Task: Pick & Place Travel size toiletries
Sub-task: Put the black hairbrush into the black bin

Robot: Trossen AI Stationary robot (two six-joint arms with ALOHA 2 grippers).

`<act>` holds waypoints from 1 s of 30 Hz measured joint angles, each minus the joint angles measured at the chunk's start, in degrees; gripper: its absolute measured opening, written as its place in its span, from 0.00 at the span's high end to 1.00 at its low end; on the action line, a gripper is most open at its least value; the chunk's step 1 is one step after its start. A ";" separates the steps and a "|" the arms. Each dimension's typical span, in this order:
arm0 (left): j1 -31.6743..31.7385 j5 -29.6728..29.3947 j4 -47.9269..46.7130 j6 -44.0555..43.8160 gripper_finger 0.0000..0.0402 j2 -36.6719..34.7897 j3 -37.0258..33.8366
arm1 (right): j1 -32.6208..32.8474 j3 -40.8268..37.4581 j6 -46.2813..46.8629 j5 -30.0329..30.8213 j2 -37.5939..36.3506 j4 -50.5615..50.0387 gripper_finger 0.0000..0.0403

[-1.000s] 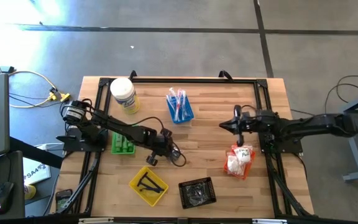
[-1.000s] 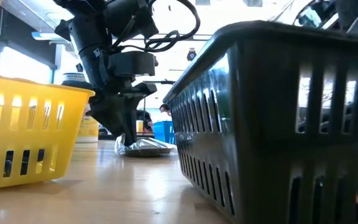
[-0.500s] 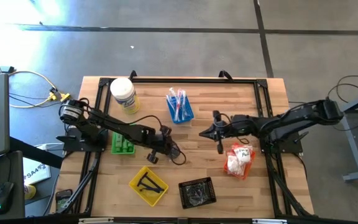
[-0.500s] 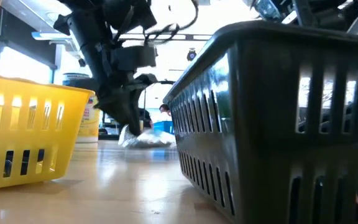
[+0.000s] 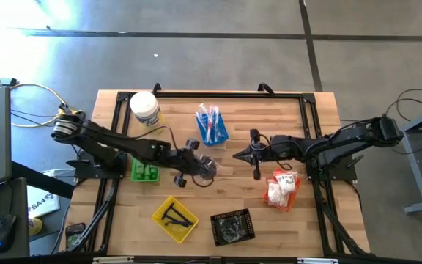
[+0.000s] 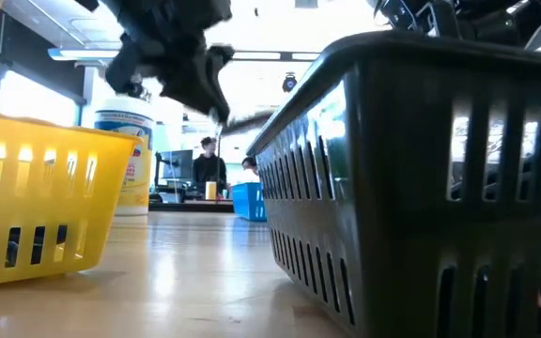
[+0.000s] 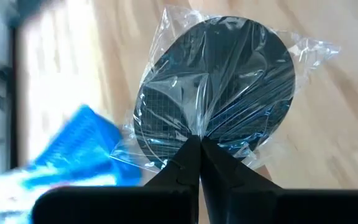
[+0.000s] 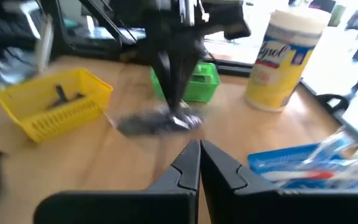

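Newly raised off the table (image 5: 255, 110): clear-wrapped dark round disc (image 7: 216, 93), clenched in left gripper (image 7: 199, 144) jaws.

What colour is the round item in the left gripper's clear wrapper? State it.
Black, with a fine grid pattern on the round item; the left wrist view shows it best.

Glossy crinkled clear plastic wrapper (image 7: 216, 93), smooth pale wood table (image 5: 247, 198), slotted yellow plastic tray (image 6: 36, 197).

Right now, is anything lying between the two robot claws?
No. In the high view, only bare wooden table lies between the left gripper, holding a wrapped dark disc, and the right gripper.
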 joint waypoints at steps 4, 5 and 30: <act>0.00 2.97 1.06 0.80 1.00 -3.31 0.02 | 2.87 0.00 -10.96 5.69 0.04 -0.09 0.95; 0.00 3.49 1.73 0.79 1.00 -3.94 0.02 | 3.72 0.00 -12.70 7.49 0.13 -0.07 0.93; 5.35 14.53 4.33 2.80 1.00 -6.23 0.04 | 15.06 16.16 -49.37 32.74 21.83 8.92 0.43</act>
